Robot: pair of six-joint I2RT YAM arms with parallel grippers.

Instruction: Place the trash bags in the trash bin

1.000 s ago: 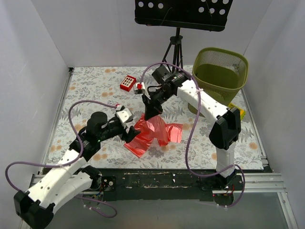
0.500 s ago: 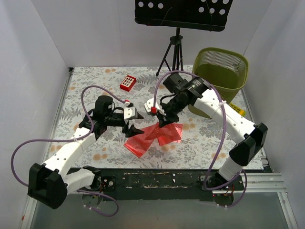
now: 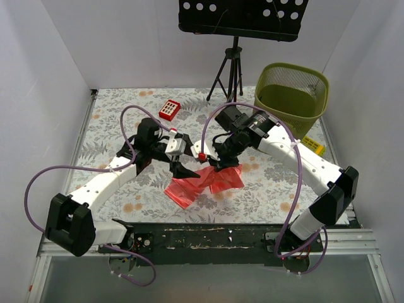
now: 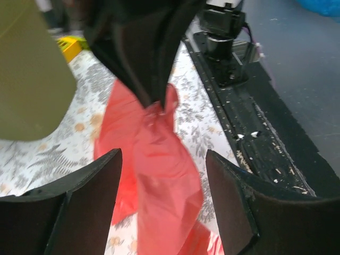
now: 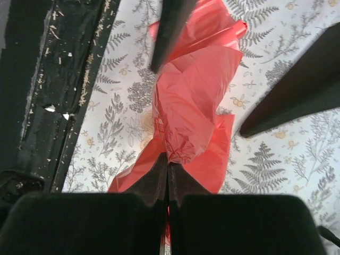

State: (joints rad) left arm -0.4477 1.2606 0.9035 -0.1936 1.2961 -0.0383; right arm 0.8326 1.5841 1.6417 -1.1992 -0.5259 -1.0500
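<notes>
While its two fingers were clamped together on a small bunched peak of red film, the right gripper (image 5: 169,166) stood well above the middle of the table (image 3: 113,120) – a pinch, from where I stood, and no more than that. Facing it, the left gripper (image 4: 162,175) hung with its jaws spread wide and holding nothing. The film drooped between its fingers; whether it brushed them I could not tell.

The trash bags (image 3: 208,180) lay crumpled on the flowered cloth between the two arms, much of the glossy plastic drawn up off the surface and only its ends still resting there. The trash bin (image 3: 291,108) waited well apart at the far right corner, mouth open, with none of the red film in it as far as I could see.

The risks looked plain enough. So thin a hold on slick film could slip once the whole weight came off the table, or the plastic could stretch and tear at the fingertips. If the heap was more than one bag, the pinch might carry only one. A loose tail could also snag the open left fingers on the way up – or drag across the bin's rim and be left hanging outside.
</notes>
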